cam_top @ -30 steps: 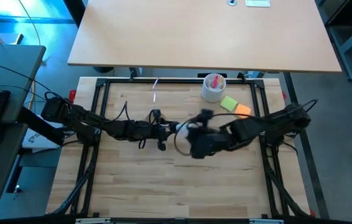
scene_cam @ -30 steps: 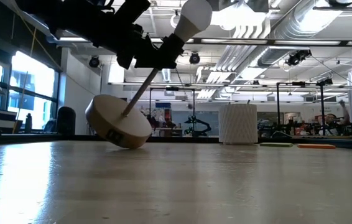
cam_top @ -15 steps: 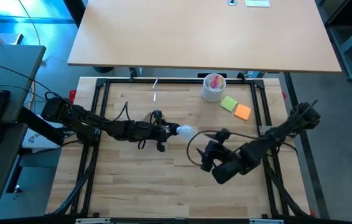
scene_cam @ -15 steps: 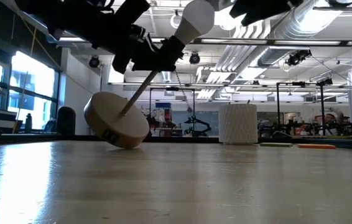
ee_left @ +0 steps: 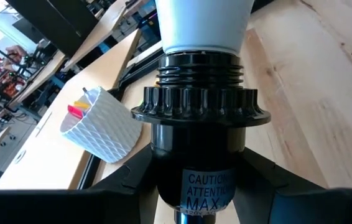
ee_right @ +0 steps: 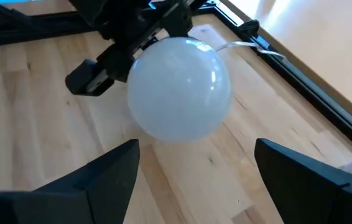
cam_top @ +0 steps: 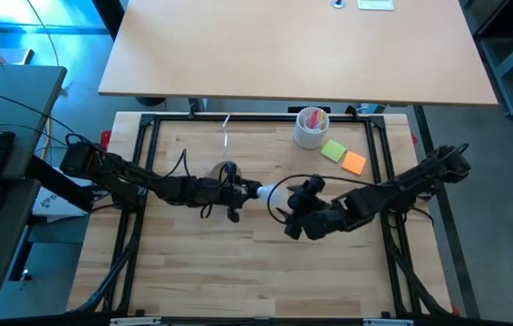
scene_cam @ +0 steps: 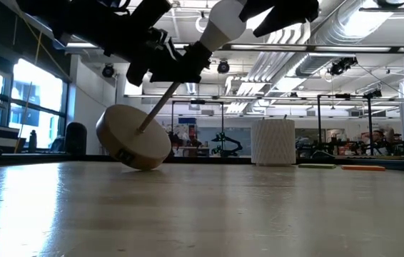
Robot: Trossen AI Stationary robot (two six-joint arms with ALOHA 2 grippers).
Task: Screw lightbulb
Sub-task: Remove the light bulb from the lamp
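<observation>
The white lightbulb (ee_right: 179,87) sits with its base in the black socket (ee_left: 201,124) of a small lamp; it also shows in the high view (cam_top: 266,191) and the low view (scene_cam: 223,18). A thin rod (scene_cam: 158,106) joins the socket to a wooden disc stand (scene_cam: 134,137), which is tilted with its lower edge on the table. My left gripper (cam_top: 238,192) is shut on the socket. My right gripper (ee_right: 196,146) is open, just right of the bulb in the high view (cam_top: 295,206), with one finger on either side of the bulb and apart from it. My left gripper pinches the socket's barrel (ee_left: 163,180), below its ribbed collar, between its two fingers. The fingers come level from the table's left and lie across the lamp's axis. The lamp is held tilted, the bulb end raised and the disc's lower edge on the table.
A white ribbed cup (cam_top: 311,127) with pink contents stands at the far right; beside it lie a green note (cam_top: 333,150) and an orange note (cam_top: 353,162). A black frame (cam_top: 148,163) borders the wooden table. Bare wood lies toward the near edge.
My right gripper, which was around the bulb a second ago, drew back toward the table's near right and has come back toward the bulb, now standing open just short of it. The left gripper and the lamp have kept their place.
</observation>
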